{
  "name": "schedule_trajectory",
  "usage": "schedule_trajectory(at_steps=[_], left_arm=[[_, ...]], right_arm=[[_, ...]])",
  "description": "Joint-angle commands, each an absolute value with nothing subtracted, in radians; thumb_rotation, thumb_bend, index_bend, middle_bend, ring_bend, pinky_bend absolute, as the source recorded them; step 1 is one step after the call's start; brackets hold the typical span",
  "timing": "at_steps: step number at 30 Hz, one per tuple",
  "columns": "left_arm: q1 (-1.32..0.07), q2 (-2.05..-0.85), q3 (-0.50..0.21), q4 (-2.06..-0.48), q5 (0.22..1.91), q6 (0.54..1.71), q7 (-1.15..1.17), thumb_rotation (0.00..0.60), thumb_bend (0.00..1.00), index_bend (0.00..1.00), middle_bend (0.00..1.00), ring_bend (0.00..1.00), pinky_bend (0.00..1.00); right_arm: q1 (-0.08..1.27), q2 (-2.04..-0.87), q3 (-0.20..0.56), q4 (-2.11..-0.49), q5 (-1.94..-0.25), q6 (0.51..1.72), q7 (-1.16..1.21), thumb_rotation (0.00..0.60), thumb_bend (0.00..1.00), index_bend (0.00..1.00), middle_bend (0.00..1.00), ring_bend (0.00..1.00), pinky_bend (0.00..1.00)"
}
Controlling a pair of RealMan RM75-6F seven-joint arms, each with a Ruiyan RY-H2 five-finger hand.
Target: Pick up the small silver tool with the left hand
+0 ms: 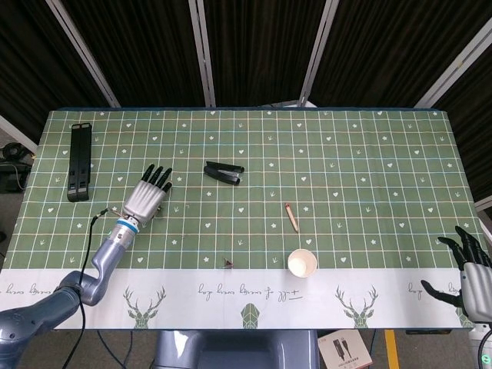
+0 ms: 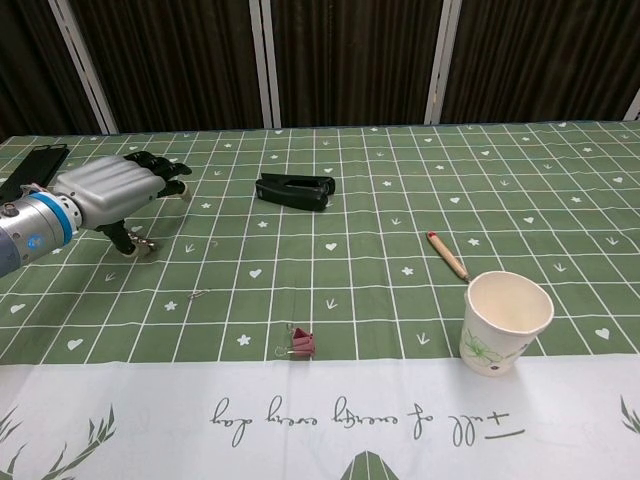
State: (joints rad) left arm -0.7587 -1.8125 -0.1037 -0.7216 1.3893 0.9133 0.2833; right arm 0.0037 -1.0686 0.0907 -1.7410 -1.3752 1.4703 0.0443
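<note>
The left hand (image 2: 112,192) hovers palm-down over the left part of the bench (image 1: 369,154), its dark fingers (image 1: 157,177) stretched forward and apart, holding nothing. The small silver tool (image 2: 143,244) lies on the green cloth right under that hand, mostly hidden by it, with the thumb tip just beside it; whether thumb and tool touch cannot be told. A small paper clip (image 2: 197,294) lies a little nearer the front edge. Further right, a black stapler (image 1: 224,172) sits near the middle of the bench, and a black stand (image 1: 79,161) lies near the far left edge. A pink binder clip (image 2: 301,343) rests close to the white border, with a wooden-handled stick (image 1: 291,217) and a paper cup (image 1: 302,263) to its right. The right hand (image 1: 470,269) hangs off the right front corner, fingers spread and empty.
</note>
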Motion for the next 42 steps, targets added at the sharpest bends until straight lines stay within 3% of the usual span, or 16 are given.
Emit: schedule_trajectory(at_steps=[1,11,18,22,42], left_arm=[[-0.761,-1.820,-0.109,-0.717,1.382,0.911,0.285,0.600,0.20,0.20,0.00,0.00,0.01],[-0.748,-1.731,-0.107,-0.805,1.356,0.869,0.296,0.600,0.20,0.23,0.00,0.00,0.00],[-0.736,-1.659,-0.132,-0.867,1.309,0.855,0.304,0.600,0.20,0.45,0.00,0.00,0.00],[-0.736,-1.645,-0.132,-0.872,1.285,0.823,0.315,0.600,0.20,0.51,0.00,0.00,0.00],[-0.778,-1.699,-0.128,-0.766,1.260,0.757,0.333,0.600,0.24,0.51,0.00,0.00,0.00]], right_arm=[[0.003,-1.069,0.091,-1.741,-1.377,1.472,0.045,0.600,0.09,0.20,0.01,0.00,0.16],[0.003,-1.068,0.091,-1.740,-1.376,1.472,0.045,0.600,0.09,0.20,0.01,0.00,0.16],[0.004,-1.071,0.091,-1.743,-1.377,1.472,0.040,0.600,0.09,0.20,0.01,0.00,0.16],[0.005,-1.072,0.091,-1.744,-1.375,1.471,0.036,0.600,0.09,0.20,0.01,0.00,0.16],[0.007,-1.072,0.093,-1.746,-1.364,1.463,0.036,0.600,0.09,0.20,0.01,0.00,0.16]])
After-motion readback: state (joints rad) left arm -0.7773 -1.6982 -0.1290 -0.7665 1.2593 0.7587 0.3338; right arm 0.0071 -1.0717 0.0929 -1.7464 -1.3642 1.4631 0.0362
